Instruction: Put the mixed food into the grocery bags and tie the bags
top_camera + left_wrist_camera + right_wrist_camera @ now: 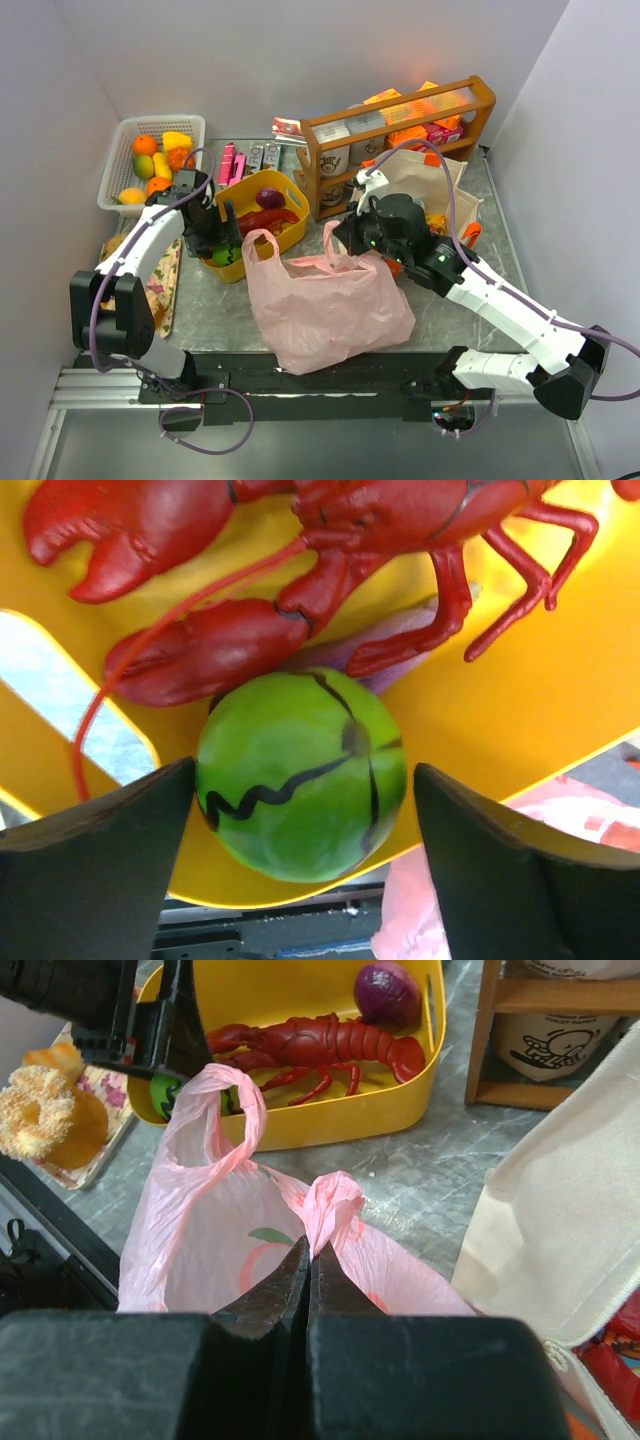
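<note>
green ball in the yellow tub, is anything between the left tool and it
Nothing visible does. The left tool stands open with one finger on each side of the green ball. The red lobster lies beyond the ball in the yellow tub, not in front of it.

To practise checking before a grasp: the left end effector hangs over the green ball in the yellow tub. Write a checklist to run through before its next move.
1. Left end effector open: ok.
2. Green ball centred between its fingers: ok.
3. Red lobster clear of the ball: not ok, a claw lies right beside it.
4. Right end effector shut on the handle of the pink bag: ok.
5. Mouth of the pink bag open wide enough for the ball: cannot tell.
</note>
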Controlling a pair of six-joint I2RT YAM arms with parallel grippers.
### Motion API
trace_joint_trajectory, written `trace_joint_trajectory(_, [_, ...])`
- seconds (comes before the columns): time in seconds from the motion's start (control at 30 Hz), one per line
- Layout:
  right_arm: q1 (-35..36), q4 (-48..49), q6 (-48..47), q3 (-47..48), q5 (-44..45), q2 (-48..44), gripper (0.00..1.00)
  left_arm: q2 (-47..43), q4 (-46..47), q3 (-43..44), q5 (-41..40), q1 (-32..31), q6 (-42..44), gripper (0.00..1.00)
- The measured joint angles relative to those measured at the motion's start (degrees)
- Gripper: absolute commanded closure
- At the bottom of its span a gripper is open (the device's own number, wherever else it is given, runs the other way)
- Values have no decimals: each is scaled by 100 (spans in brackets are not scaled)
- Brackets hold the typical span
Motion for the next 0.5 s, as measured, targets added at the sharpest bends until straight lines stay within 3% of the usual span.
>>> trace_joint_trajectory(0.03, [-4, 0, 0, 0, 20, 0, 100, 7, 7, -28, 57, 2, 0, 33])
trace_joint_trajectory(0.17, [-17, 2, -15, 0, 90, -2, 100, 7, 83, -70, 199, 0, -26, 64])
trace_joint_trajectory(0.33, [-22, 26, -42, 0, 105, -2, 100, 0, 48, 85, 249, 0, -68, 80])
trace_joint_trajectory(0.5, [-33, 68, -81, 42, 96, 24, 100, -485, 479, 686, 116, 0, -168, 77])
